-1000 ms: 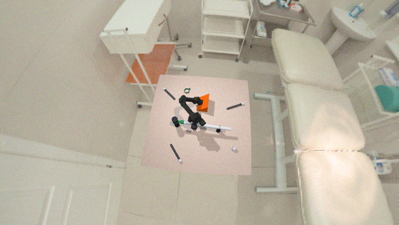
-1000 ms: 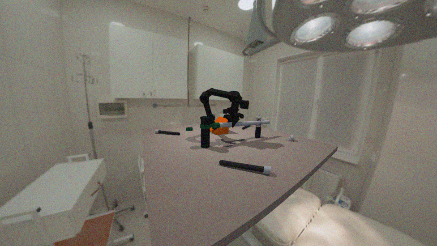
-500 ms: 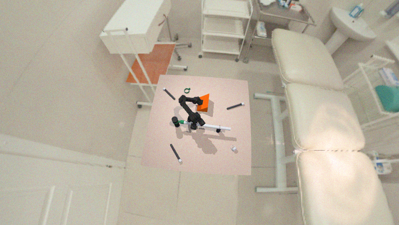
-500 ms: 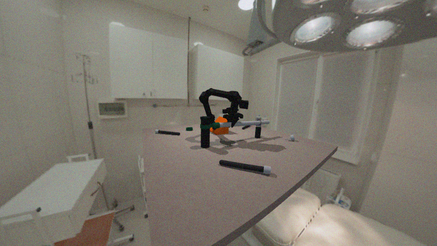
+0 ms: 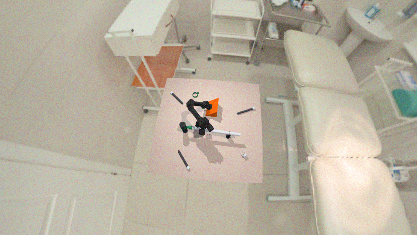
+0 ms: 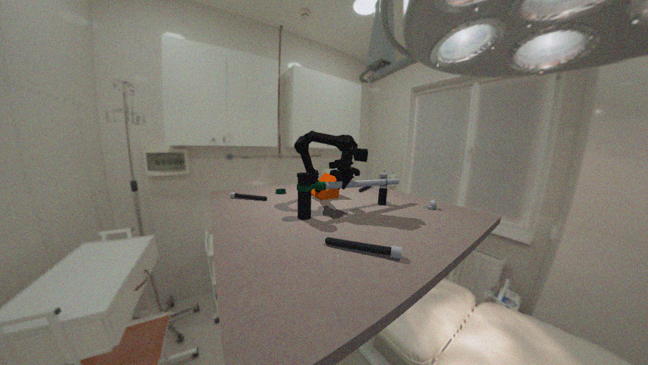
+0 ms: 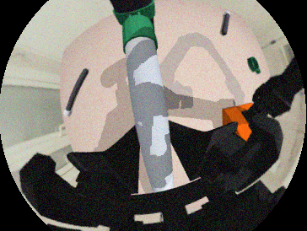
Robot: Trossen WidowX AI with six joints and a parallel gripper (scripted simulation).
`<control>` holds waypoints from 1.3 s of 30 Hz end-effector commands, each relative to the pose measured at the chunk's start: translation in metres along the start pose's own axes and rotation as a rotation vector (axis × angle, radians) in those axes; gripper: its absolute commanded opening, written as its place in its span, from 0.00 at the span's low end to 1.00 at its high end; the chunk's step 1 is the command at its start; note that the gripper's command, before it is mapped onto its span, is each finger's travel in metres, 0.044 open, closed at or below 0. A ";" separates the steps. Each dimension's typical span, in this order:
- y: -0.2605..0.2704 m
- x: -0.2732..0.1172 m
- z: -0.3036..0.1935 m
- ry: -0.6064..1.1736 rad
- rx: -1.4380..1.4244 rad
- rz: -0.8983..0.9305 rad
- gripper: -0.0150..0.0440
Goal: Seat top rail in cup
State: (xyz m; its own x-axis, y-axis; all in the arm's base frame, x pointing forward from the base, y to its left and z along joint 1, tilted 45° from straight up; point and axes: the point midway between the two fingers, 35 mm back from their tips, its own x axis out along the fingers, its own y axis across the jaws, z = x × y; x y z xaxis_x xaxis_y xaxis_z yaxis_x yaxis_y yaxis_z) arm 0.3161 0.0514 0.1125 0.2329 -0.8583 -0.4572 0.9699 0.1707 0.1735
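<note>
The light rail (image 5: pixel 223 132) (image 6: pixel 369 182) (image 7: pixel 148 101) lies roughly level between two posts. Its near end meets the mouth of the green end cup (image 5: pixel 189 127) (image 6: pixel 319 186) (image 7: pixel 140 31); the cup wall hides how deep it sits. The cup hangs on the green brace band (image 6: pixel 304 187), high around the big black post (image 5: pixel 185 130) (image 6: pixel 304 208), just below its cap. The far part of the rail passes through the loop cap on the small black post (image 5: pixel 228 136) (image 6: pixel 382 197). My gripper (image 6: pixel 345 184) (image 7: pixel 152 125) is shut on the rail between the posts, nearer the big post.
An orange wedge block (image 5: pixel 212 107) (image 6: pixel 327 194) stands beside the arm base. A loose green band (image 5: pixel 198 92) (image 6: pixel 280 191) (image 7: pixel 254 65) lies behind. Black rods with white ends (image 5: pixel 183 159) (image 6: pixel 362 245) lie around the table. A small white fitting (image 5: pixel 245 155) (image 6: pixel 433 205) lies beyond the small post.
</note>
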 end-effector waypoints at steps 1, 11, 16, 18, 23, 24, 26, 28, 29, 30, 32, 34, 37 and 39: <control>0.001 -0.001 0.004 -0.007 0.001 0.012 0.25; 0.002 0.000 0.008 -0.007 0.001 0.012 0.25; 0.002 0.001 0.009 -0.007 0.001 0.012 0.25; 0.002 0.001 0.010 -0.007 0.001 0.012 0.25; 0.002 0.002 0.012 -0.007 0.001 0.012 0.25; 0.002 0.002 0.012 -0.007 0.001 0.012 0.25; 0.000 0.003 0.009 0.000 -0.001 -0.001 0.25; 0.000 0.003 0.009 0.000 -0.001 -0.001 0.25; 0.000 0.003 0.009 0.000 -0.001 -0.001 0.25; 0.000 0.003 0.009 0.000 -0.001 -0.001 0.25; 0.000 0.003 0.009 0.000 -0.001 -0.001 0.25; 0.000 0.003 0.009 0.000 -0.001 -0.001 0.25; 0.000 0.003 0.009 0.000 -0.001 -0.001 0.39; 0.000 0.003 0.009 0.000 -0.001 -0.001 0.48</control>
State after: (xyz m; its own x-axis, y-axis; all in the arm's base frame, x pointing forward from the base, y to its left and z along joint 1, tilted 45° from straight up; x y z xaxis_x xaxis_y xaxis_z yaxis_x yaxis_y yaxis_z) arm 0.3164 0.0444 0.1184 0.2288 -0.8586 -0.4587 0.9710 0.1678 0.1702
